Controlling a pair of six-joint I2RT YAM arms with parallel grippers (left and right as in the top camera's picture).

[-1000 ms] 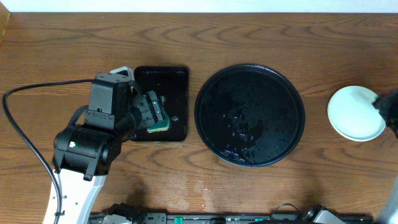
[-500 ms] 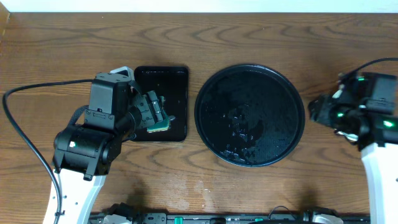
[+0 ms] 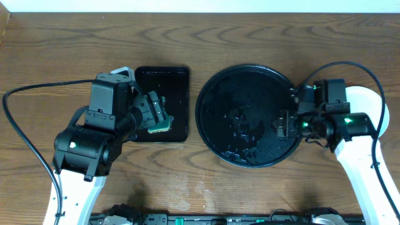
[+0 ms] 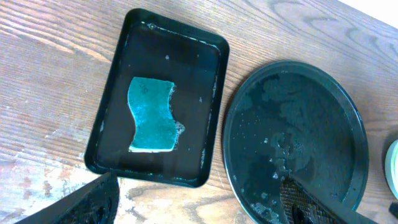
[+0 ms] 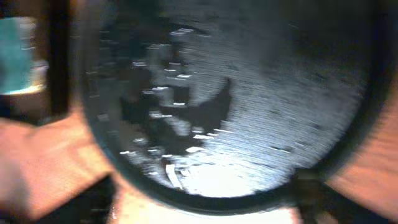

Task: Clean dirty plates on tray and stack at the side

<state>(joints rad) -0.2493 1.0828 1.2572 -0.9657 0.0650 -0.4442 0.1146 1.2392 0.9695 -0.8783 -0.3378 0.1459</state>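
Note:
The round black tray (image 3: 240,87) is wet and holds no plates; it also shows in the left wrist view (image 4: 292,106) and, blurred, in the right wrist view (image 5: 280,93). A pale mint-white plate (image 3: 370,100) lies on the wood right of the tray, mostly hidden under my right arm; I cannot tell how many are stacked there. My right gripper (image 3: 283,124) hovers over the tray's right rim, open and empty (image 5: 208,205). My left gripper (image 3: 157,115) hangs over the rectangular tray, open and empty (image 4: 199,199).
A small rectangular black tray (image 3: 164,75) stands left of the round tray and holds a teal sponge (image 4: 151,115) lying flat in some water. Bare wood tabletop (image 3: 187,187) runs along the front and back.
My right arm has swung in from the far right, across the plate, to the round tray's right rim. The left arm and the sponge have not moved.

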